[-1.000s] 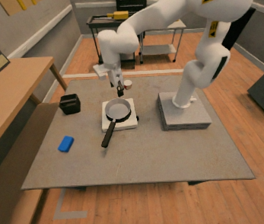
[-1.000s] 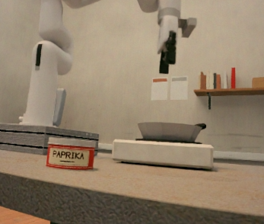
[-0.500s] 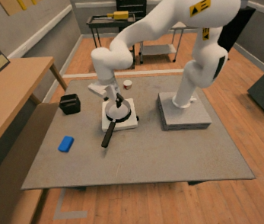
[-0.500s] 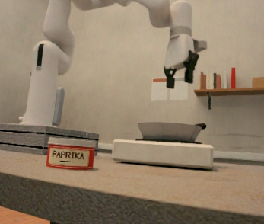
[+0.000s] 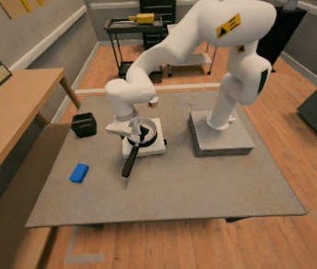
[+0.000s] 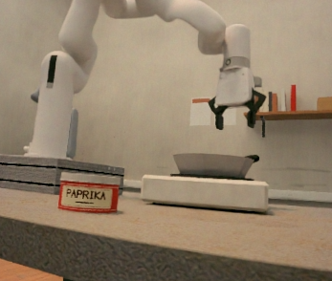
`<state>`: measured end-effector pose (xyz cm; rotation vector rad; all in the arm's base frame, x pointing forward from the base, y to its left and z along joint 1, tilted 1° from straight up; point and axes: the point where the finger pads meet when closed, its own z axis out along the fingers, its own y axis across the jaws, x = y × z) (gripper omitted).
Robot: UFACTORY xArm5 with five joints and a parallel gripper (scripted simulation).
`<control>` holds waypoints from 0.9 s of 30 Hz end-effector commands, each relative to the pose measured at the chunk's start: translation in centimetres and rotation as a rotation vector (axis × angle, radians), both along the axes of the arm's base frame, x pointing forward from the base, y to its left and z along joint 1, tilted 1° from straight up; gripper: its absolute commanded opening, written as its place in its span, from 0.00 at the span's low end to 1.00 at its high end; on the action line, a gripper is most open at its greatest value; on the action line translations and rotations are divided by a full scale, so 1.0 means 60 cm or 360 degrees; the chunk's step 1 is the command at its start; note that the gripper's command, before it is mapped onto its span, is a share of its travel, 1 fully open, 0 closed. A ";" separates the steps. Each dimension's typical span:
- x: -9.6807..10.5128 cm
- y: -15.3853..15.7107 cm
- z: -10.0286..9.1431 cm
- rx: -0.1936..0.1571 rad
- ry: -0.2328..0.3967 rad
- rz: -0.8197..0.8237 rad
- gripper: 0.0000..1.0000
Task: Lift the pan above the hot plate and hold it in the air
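Nearest the exterior camera, at seven o'clock on the grey speckled table top [image 6: 179,239], stands a squat red jar labelled PAPRIKA [image 6: 89,191]. Behind it lies the flat white square hot plate [image 6: 205,192], and on it sits the grey metal pan with a long black handle [image 6: 212,164], not yet lifted.

My black two-fingered gripper [image 6: 233,117] hangs above the pan, spread to its widest and holding nothing; clear air separates my fingertips from the rim. The pan lies straight down from me, at six o'clock in the exterior view.

From the top view, the pan's long axis is what matters: the handle [image 5: 130,161] runs out from the bowl toward seven o'clock, overhanging the hot plate's edge [image 5: 159,149]. I judge that my gripper [image 5: 140,133] sits over the handle's root, so the coming descent needs my jaws straddling that handle crosswise.

Farther off at nine o'clock lie a small blue block [image 5: 79,172] and a black box [image 5: 84,124]; at three o'clock, my grey pedestal [image 5: 239,144].
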<state>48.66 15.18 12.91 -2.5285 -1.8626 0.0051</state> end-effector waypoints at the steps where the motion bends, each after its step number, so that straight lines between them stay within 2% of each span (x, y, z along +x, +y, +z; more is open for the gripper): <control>1: 0.006 0.010 -0.005 0.0002 -0.0006 0.0063 1.00; 7: 0.006 0.010 -0.012 0.0002 -0.0006 0.0070 1.00; 8: 0.007 0.010 -0.026 0.0002 -0.0006 0.0075 1.00; 10: 0.008 0.009 -0.073 0.0002 -0.0005 0.0086 1.00; 12: 0.008 0.009 -0.091 0.0002 -0.0005 0.0086 1.00; 14: 0.008 0.009 -0.091 0.0002 -0.0005 0.0086 1.00; 16: 0.008 0.008 -0.141 0.0002 -0.0005 0.0086 1.00; 19: 0.008 0.008 -0.167 0.0002 -0.0005 0.0086 1.00; 27: 0.008 0.008 -0.171 0.0002 -0.0005 0.0086 1.00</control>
